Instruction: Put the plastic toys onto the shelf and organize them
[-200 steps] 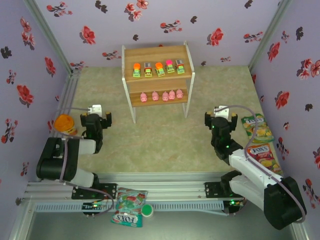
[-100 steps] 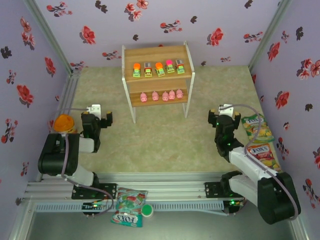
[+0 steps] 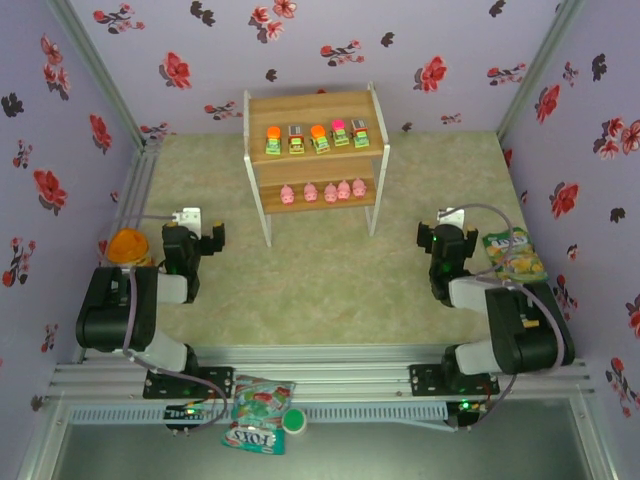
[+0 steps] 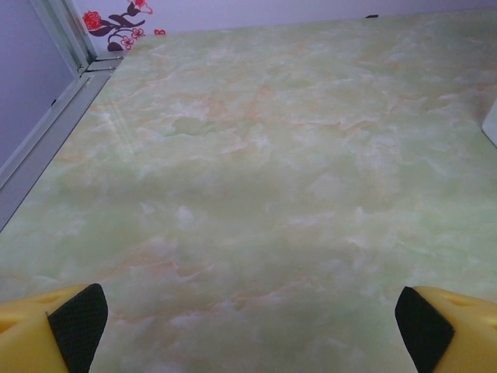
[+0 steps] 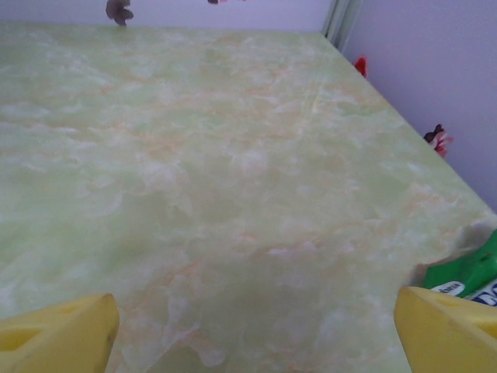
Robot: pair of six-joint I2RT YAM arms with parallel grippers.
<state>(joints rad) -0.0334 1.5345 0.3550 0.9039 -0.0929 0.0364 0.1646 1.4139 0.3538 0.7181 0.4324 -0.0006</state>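
The shelf stands at the back middle of the table. Several small cars line its upper board, and several pink pigs sit in a row on its lower board. My left gripper rests low at the near left, well short of the shelf. In the left wrist view the left gripper is open, with bare marbled tabletop between its yellow fingers. My right gripper sits low at the near right. The right gripper is also open and holds nothing.
An orange-lidded jar stands left of the left arm. Candy bags lie by the right wall, one edge of a candy bag beside my right finger. Another candy bag and a green disc lie before the front rail.
The right arm has folded back toward its base, and its gripper has shifted slightly right and away. The left gripper drifted a little left. Both stay open.
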